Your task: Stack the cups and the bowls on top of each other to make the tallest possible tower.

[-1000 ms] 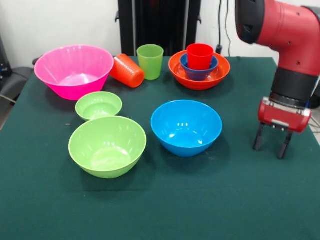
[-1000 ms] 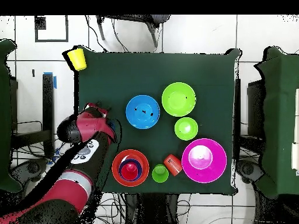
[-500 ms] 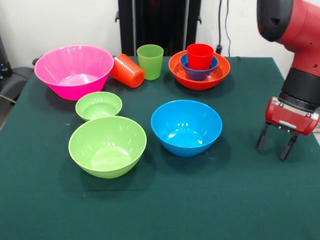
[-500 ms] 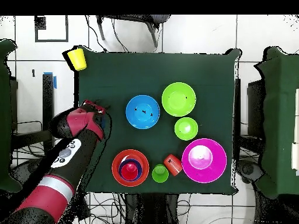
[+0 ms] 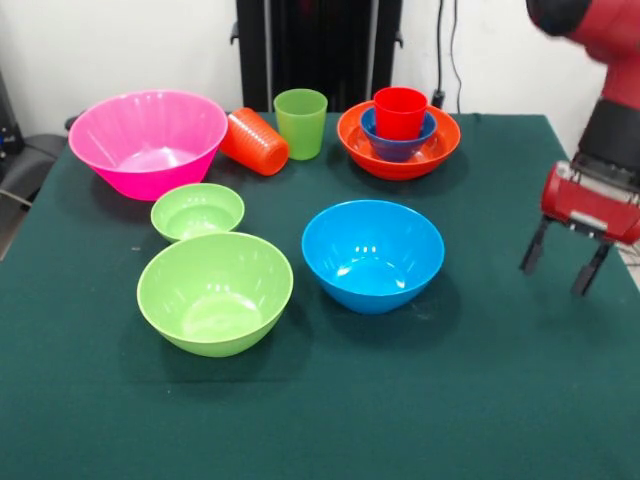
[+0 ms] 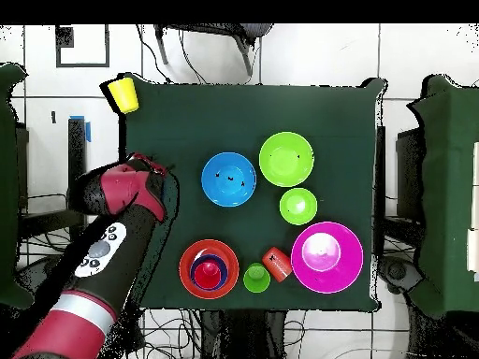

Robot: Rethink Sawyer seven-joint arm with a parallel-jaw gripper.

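Gripper (image 5: pixel 565 270) hangs spread and empty at right edge; tower (image 5: pixel 399 136) of wide orange plastic bowl, small dark blue bowl, red cup sits upper centre. I'd add the large glossy blue bowl (image 5: pixel 373 254) next, centred.

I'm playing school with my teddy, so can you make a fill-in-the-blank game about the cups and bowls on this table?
1. The red cup stands inside the small dark ____ bowl.
2. The orange cup lies on its ____.
3. The light green cup stands ____ on the table.
4. The gripper holds ____.

Missing words: blue; side; upright; nothing
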